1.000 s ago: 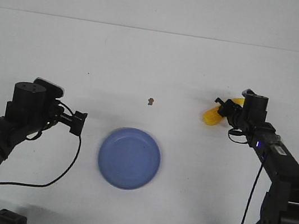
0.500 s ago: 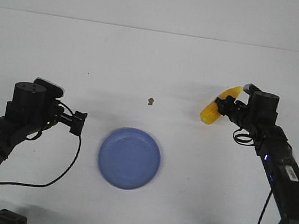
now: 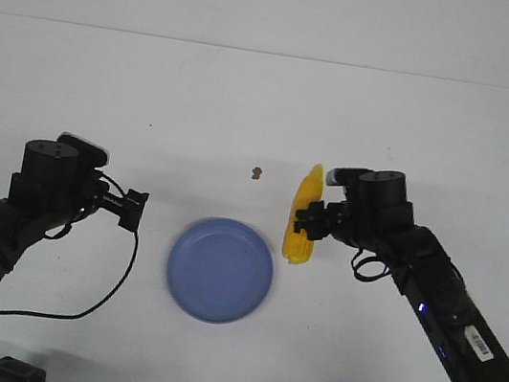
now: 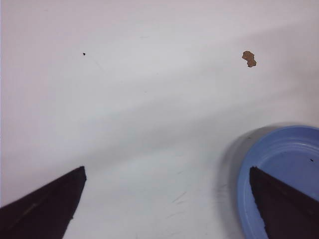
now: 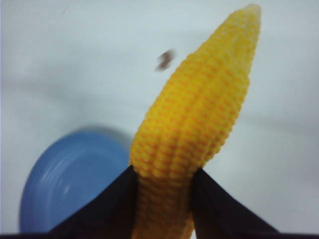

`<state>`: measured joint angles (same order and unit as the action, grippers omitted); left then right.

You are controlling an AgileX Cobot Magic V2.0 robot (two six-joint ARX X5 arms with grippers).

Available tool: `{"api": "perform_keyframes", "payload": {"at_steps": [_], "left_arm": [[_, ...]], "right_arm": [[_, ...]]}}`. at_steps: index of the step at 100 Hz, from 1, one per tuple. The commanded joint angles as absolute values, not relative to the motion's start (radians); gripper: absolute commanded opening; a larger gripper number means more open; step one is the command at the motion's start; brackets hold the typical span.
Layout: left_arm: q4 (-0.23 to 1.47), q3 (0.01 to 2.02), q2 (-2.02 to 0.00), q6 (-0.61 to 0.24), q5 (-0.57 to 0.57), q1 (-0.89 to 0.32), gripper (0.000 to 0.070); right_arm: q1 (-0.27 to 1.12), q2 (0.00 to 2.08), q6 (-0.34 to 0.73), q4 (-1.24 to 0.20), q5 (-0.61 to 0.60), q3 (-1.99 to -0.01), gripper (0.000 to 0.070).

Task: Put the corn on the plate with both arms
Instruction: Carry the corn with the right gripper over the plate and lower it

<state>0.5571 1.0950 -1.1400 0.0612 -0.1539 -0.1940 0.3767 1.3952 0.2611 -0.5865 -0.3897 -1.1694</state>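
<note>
**Corn held beside the plate**

White table (image 3: 268,106) fills my front view: the plate (image 3: 220,270) sits low centre, and the right gripper (image 3: 304,222) is clamped on the corn (image 3: 303,213), upright just off the plate's right rim. My left gripper (image 3: 132,209) waits mid-left.

Left wrist: jaws spread wide, holding nothing, plate rim (image 4: 244,174) at lower right.

Right wrist: both fingers (image 5: 112,199) pinch the cob around its middle.
</note>
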Motion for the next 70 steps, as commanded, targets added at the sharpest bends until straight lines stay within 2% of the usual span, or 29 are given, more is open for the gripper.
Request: {"api": "perform_keyframes", "payload": {"at_steps": [1,30,70], "left_arm": [[0.552,1.108,-1.15,0.059,-0.155,-0.197,0.07],[0.553,1.108,-1.15,0.055,-0.155,-0.197,0.07],[0.556,1.108,-1.15,0.051,-0.155,-0.197,0.07]], "right_arm": [[0.428,1.418,0.235,-0.576,-0.392,-1.183,0.0093],[0.606,1.501,0.236,-0.559,-0.384,-1.183,0.0093],[0.682,1.654,0.265,-0.521,-0.384,-1.183,0.0106]]}}
